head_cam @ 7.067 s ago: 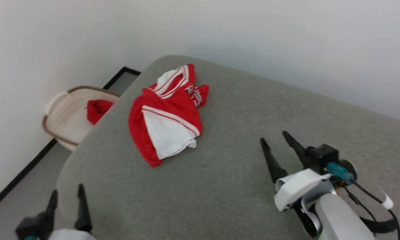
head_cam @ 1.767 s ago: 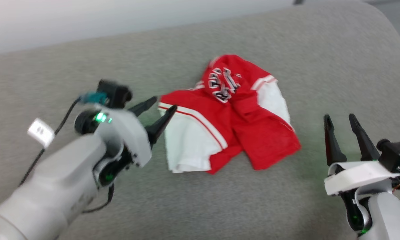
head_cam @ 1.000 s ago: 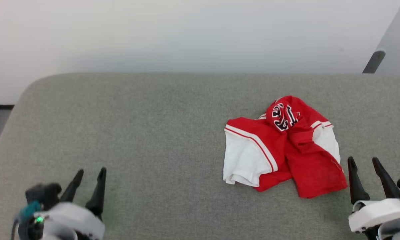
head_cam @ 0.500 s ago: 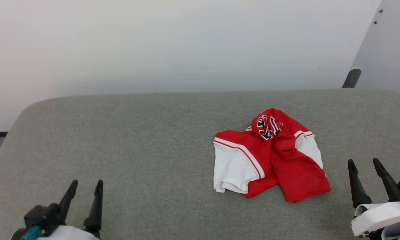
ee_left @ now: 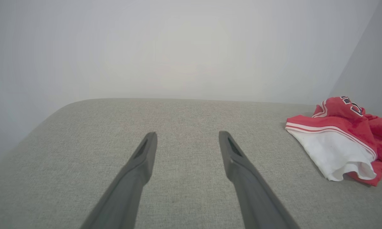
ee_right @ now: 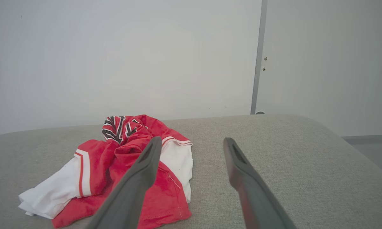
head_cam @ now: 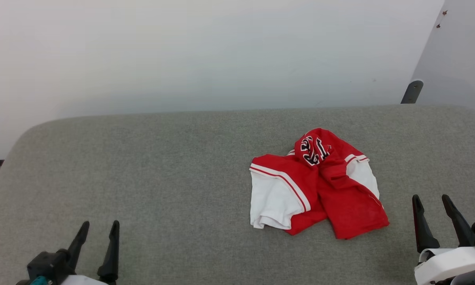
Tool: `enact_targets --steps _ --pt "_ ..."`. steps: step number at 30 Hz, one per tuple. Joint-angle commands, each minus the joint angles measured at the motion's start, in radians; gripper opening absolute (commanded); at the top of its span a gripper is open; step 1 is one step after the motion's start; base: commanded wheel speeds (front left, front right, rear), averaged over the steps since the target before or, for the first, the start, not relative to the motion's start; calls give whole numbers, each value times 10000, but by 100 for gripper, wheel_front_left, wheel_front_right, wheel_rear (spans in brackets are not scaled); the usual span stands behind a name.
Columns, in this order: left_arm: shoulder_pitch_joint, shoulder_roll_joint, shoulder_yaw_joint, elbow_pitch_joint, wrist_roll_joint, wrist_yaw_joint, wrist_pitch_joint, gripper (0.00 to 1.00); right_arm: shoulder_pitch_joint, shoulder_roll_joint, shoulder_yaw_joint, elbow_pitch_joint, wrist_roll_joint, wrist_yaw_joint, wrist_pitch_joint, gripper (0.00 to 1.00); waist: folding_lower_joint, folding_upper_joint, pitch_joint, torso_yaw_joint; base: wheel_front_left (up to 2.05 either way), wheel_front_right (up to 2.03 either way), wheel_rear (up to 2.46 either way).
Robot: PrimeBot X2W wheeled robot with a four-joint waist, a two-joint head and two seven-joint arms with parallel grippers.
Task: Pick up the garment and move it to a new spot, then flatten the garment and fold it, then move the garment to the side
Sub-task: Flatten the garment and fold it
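The garment is seen crumpled in a heap on the grey worktop, right of its middle, and is not yet flattened. Nothing is gripped. The left pincer is held open, well apart from the cloth. The right pincer is open just beside the red hem, probably so that opposite edges can be reached for spreading.

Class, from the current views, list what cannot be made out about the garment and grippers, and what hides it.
- Head view: lettering on the garment is crumpled into folds, unreadable.
- Left wrist view: the right edge cuts off its far side.
- Right wrist view: the right gripper has a finger over part of its red middle.
- Head view: the left gripper is cut by the bottom edge.
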Motion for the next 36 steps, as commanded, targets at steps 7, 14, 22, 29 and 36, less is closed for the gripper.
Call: enact_targets --steps 7,14,22,29,36 --pt "-507 6 -273 215 10 -165 176 100 -165 152 30 -24 -15 -3 15 100 0 0 100 -96 0 0 0" --pt "-3003 411 -1825 1254 -706 -228 3577 100 -352 290 79 -33 -1 -3 -55 100 0 0 526 -248 0 0 0" --pt "-5847 306 -3851 2250 -3285 -222 8167 100 -840 449 237 236 -42 -3 -147 100 0 0 1290 -1083 0 0 0" --pt "-7191 -57 -4671 3217 -4302 -224 10225 100 -1171 584 286 367 26 -3 -206 100 0 0 1969 -1897 0 0 0" --pt "-7577 -235 -5103 4318 -4710 -225 10799 100 -1485 813 341 232 130 -3 -216 100 0 0 2554 -2535 0 0 0"
